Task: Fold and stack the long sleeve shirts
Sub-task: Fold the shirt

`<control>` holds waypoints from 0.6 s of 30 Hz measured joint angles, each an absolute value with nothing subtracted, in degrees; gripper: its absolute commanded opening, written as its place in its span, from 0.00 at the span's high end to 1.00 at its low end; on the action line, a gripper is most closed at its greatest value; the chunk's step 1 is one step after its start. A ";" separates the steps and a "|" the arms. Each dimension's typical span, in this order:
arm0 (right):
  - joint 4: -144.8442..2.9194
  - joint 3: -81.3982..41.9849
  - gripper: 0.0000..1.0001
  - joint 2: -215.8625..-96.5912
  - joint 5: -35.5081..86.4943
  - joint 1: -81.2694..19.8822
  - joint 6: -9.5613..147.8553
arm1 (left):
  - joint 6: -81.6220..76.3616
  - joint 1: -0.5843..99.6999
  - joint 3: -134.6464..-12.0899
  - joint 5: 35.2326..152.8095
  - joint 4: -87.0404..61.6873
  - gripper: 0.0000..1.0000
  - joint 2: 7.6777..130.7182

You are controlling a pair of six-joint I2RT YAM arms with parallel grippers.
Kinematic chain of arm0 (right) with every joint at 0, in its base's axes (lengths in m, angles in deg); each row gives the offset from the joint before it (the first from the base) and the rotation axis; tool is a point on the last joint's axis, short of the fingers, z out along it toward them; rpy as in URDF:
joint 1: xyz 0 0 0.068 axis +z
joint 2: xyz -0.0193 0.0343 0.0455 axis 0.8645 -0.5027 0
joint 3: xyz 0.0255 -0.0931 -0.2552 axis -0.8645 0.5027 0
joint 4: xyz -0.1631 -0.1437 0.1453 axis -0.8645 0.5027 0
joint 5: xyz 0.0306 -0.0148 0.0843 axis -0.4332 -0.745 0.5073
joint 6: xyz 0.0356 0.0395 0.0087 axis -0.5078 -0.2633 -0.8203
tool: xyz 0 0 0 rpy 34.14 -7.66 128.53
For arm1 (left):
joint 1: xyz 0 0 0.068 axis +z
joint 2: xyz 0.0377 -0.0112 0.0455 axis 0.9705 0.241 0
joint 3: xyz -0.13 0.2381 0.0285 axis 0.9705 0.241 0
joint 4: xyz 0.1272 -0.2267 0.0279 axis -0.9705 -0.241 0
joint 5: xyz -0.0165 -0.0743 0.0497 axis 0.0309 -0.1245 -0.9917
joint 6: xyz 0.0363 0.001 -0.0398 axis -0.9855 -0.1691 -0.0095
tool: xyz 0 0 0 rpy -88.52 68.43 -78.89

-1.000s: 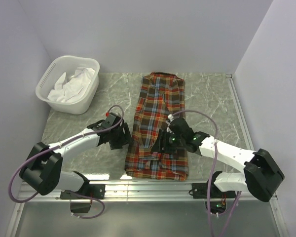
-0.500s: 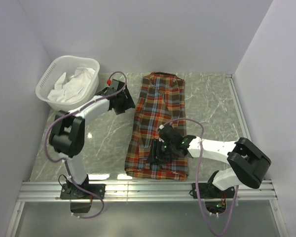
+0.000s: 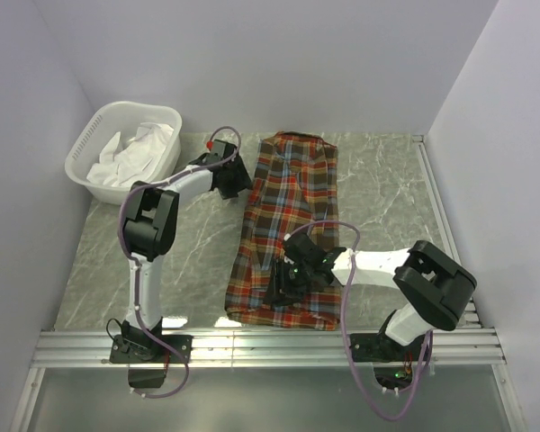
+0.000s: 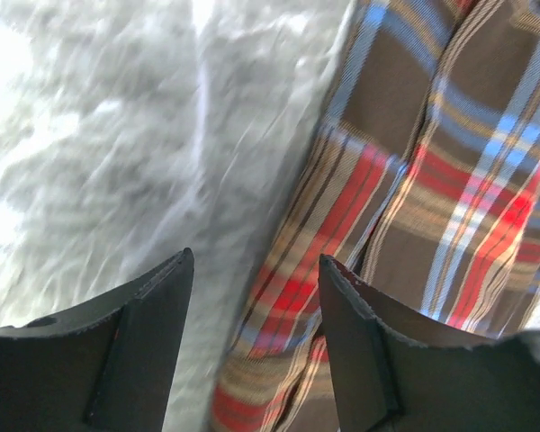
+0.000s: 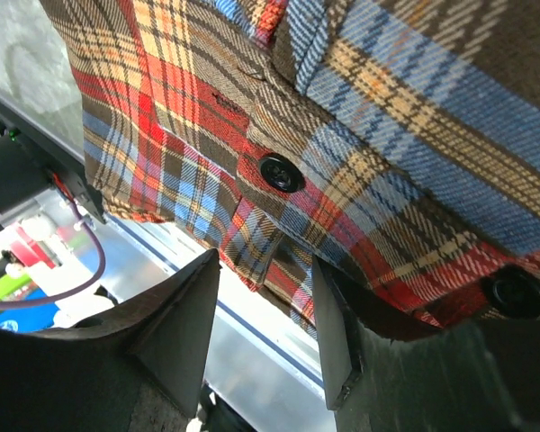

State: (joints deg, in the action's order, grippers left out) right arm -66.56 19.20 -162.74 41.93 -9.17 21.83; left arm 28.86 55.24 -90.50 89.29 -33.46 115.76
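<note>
One plaid long sleeve shirt point(image 3: 292, 207) lies folded into a long strip down the middle of the table, collar at the far end. My left gripper point(image 3: 237, 183) is at the strip's upper left edge. In the left wrist view it point(image 4: 256, 270) is open and the plaid edge point(image 4: 450, 162) runs between its fingers. My right gripper point(image 3: 283, 283) is low over the strip's near end. In the right wrist view it point(image 5: 265, 270) is open. A buttoned fold of the plaid cloth point(image 5: 387, 135) hangs over its right finger, and a corner dips into the gap.
A white basket point(image 3: 126, 153) holding white cloth stands at the far left corner. The grey marble table point(image 3: 378, 180) has walls on three sides. A metal rail point(image 3: 270, 346) runs along the near edge, just below the shirt's hem.
My left arm swung from the shirt's lower left side up to its upper left edge, and its jaws narrowed a little. My right gripper slid left and nearer over the shirt's lower end.
</note>
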 measured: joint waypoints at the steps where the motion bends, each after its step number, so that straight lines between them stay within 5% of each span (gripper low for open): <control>1: -66.72 19.07 0.49 -163.00 42.15 -9.08 21.85 | 28.84 55.24 -90.93 89.57 -32.71 0.39 116.38; 18: -66.02 17.60 0.56 -163.50 42.34 -8.03 23.10 | 29.69 55.17 -90.98 94.08 -24.21 0.78 120.33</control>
